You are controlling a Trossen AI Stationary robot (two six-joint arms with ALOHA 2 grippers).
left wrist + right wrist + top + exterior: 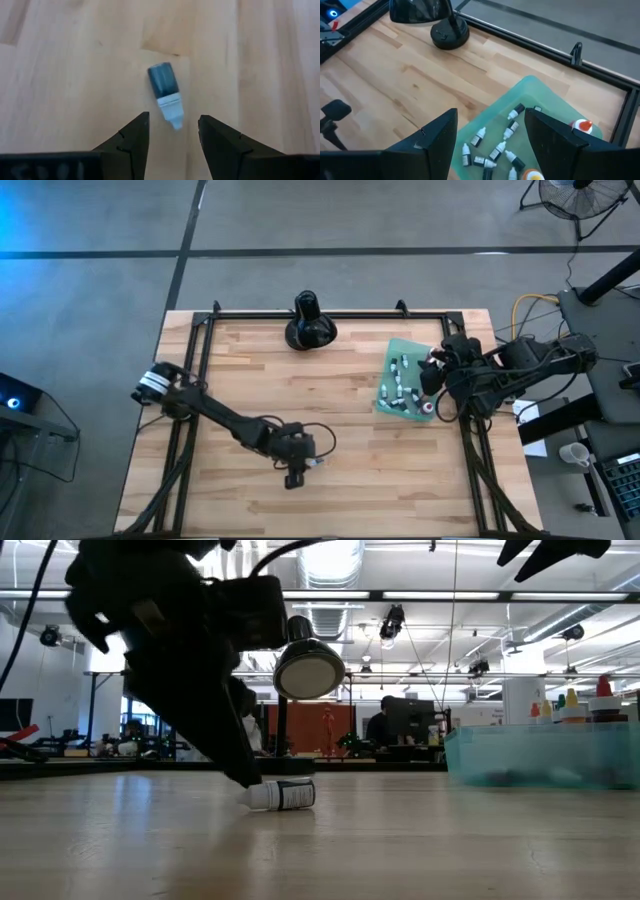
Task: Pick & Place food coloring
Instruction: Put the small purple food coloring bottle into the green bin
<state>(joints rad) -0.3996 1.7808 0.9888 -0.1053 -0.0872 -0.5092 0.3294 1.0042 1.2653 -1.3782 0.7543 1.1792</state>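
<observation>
One food coloring vial (165,92), dark-bodied with a white cap end, lies on its side on the wooden table near the front middle; the low view shows the vial (282,795) too. My left gripper (173,119) is open and tipped down over it, one fingertip on each side of the white cap end, not closed on it. In the high view my left gripper (293,476) is low over the table. Several more vials (492,142) lie in the teal tray (392,350) at the right. My right gripper (490,112) hangs open above that tray.
A black bulbous long-necked object (309,322) stands at the far edge, middle. Black frame rails (330,313) run along the table's far and side edges. Taller orange-capped bottles (581,126) stand in the tray. Bare wood (330,395) lies between the lone vial and the tray.
</observation>
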